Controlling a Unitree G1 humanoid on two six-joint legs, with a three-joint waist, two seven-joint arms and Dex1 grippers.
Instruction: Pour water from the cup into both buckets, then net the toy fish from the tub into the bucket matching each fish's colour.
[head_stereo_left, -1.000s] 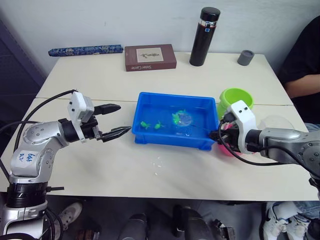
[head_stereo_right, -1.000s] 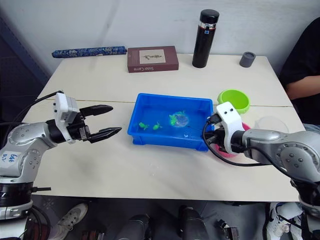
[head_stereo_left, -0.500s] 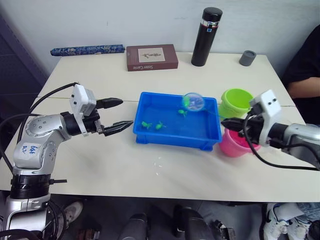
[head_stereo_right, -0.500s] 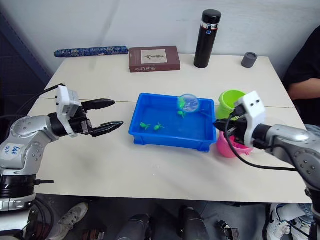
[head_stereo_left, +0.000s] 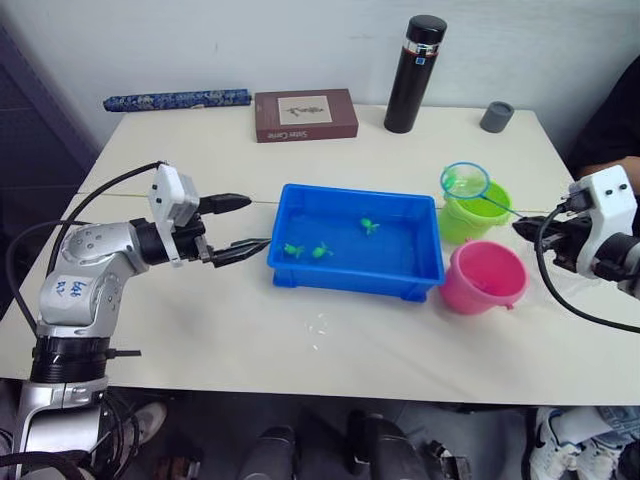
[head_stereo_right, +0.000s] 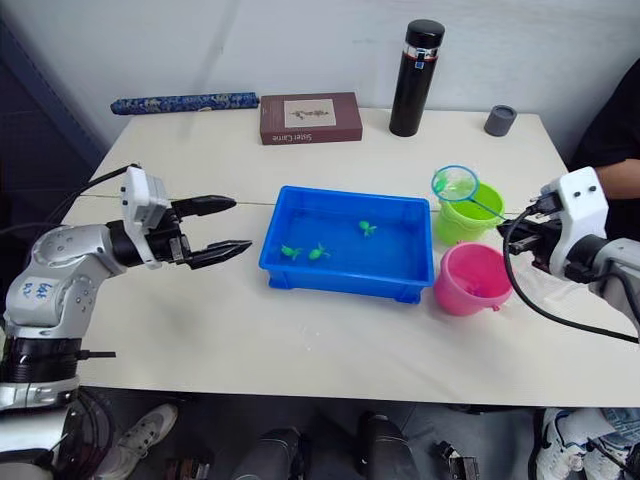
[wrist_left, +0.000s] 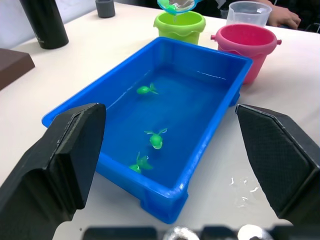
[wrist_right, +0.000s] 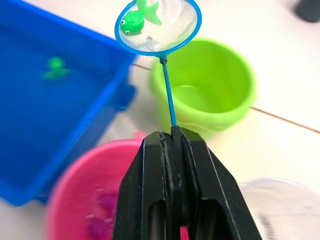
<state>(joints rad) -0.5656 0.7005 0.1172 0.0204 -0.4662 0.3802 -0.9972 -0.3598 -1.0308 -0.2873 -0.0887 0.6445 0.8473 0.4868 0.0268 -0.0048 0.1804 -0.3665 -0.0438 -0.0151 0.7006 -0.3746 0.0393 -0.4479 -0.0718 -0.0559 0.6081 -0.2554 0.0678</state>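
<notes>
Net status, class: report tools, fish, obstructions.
Right tool shut on net, green fish aboard, at the green bucket rim. Left tool open beside tub. Three green fish left in tub. No obstruction.

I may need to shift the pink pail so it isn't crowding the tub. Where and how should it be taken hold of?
Grip the small round pink plastic bucket by its rim, coming down from above on the side away from the bright blue rectangular tub. It stands upright and open-topped, so one end effector finger can probably slip inside the thin wall there, but a clear plastic cup stands close to that side.
</notes>
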